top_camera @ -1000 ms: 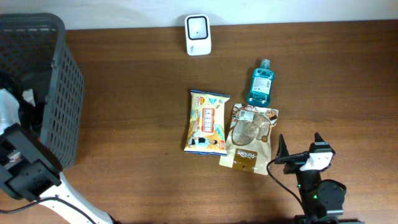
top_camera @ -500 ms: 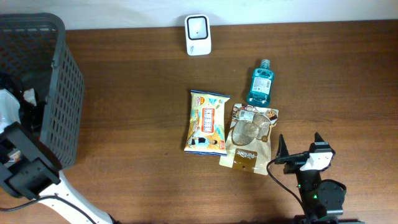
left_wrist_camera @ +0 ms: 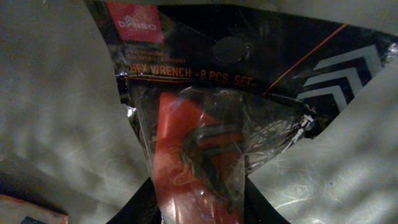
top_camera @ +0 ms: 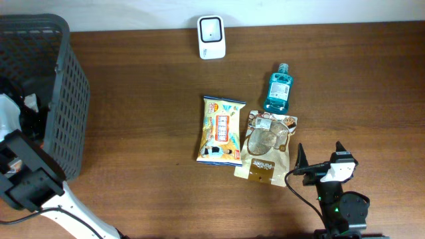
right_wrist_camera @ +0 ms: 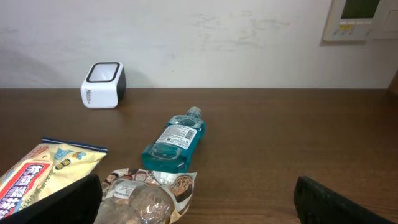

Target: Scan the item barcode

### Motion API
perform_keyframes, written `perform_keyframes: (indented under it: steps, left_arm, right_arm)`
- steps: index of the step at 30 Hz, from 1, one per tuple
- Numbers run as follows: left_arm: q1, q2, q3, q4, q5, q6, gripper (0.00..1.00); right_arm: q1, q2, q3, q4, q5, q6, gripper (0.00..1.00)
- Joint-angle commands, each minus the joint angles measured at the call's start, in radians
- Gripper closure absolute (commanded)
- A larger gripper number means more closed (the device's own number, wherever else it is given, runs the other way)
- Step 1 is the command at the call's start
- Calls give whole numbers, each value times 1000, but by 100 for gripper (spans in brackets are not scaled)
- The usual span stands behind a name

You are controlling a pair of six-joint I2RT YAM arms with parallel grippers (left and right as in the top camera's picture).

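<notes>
The left arm (top_camera: 26, 179) reaches into the dark grey basket (top_camera: 70, 113) at the table's (top_camera: 133, 133) left edge; from overhead its gripper is hidden inside. In the left wrist view the left gripper (left_wrist_camera: 198, 186) sits low over a hex wrench set packet (left_wrist_camera: 205, 124), a black card with a red holder under clear film, lying on a pale crumpled surface. The two dark fingers (left_wrist_camera: 140, 208) stand partly closed on either side of the red holder, close against the film; whether they actually grip it I cannot tell.

The right gripper (top_camera: 319, 154) rests near the table's front right, its jaws spread wide with nothing between them; in its own view only the two finger ends show at the bottom corners.

The white barcode scanner (top_camera: 211, 36) stands at the table's far edge by the wall, well apart from the basket. Mid-table lie a snack packet (top_camera: 221, 129) and a brown pouch (top_camera: 265, 146) touching side by side; a blue mouthwash bottle (top_camera: 277, 89) lies just beyond the pouch, cap towards the wall.
</notes>
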Motion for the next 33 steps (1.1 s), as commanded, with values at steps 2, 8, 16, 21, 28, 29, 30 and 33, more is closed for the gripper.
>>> perform_keyframes:
  steps: [2, 8, 16, 21, 28, 29, 30, 33]
  left_arm:
    - [3, 31, 55, -26, -7, -34, 90]
    - [3, -2, 92, -46, -5, -50, 94]
    - [3, -119, 142, -46, 84, -50, 94]
    - [3, -220, 160, -46, 136, -50, 94]
    - [3, -425, 160, -47, 233, -116, 94]
    - [3, -463, 160, -47, 277, -127, 95]
    - [3, -488, 160, -47, 310, -140, 95]
    - [3, -573, 160, -46, 483, -156, 94]
  right_arm:
    - [5, -6, -9, -1, 9, -6, 2]
    - [5, -6, -9, -1, 9, -6, 2]
    - [5, -6, -9, -2, 9, -6, 2]
    - [5, -6, -9, -2, 9, -6, 2]
    - [5, -6, -9, -1, 9, -6, 2]
    - [5, -6, -9, -1, 9, -6, 2]
    - [5, -6, -9, -1, 9, -6, 2]
    - [5, -6, -9, -2, 9, -6, 2]
